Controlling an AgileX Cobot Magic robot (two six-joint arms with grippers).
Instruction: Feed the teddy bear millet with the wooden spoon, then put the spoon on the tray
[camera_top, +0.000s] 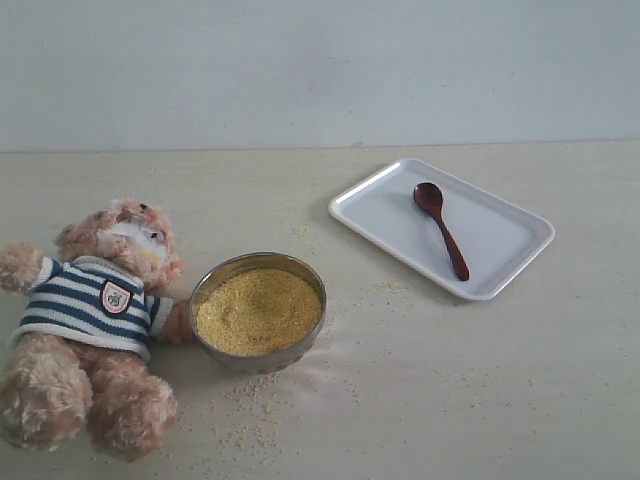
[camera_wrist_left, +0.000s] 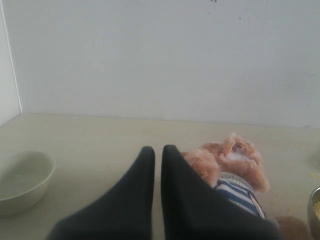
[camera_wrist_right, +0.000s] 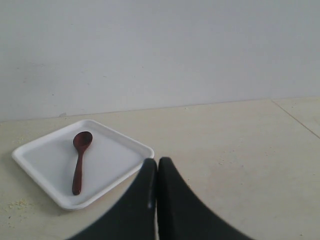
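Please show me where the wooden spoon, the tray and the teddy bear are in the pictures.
wooden spoon (camera_top: 445, 236): exterior view, on the middle of its handle.
tray (camera_top: 385, 212): exterior view, on a bare part of its flat floor.
teddy bear (camera_top: 85, 305): exterior view, on its striped shirt.

On your pale tabletop (camera_top: 500, 400) you have:
- teddy bear (camera_top: 85, 310), lying at the left
- metal bowl (camera_top: 262, 360), against its paw
- tray (camera_top: 390, 215), at the right
- millet grains (camera_top: 250, 400), scattered
- pale bowl (camera_wrist_left: 25, 172)
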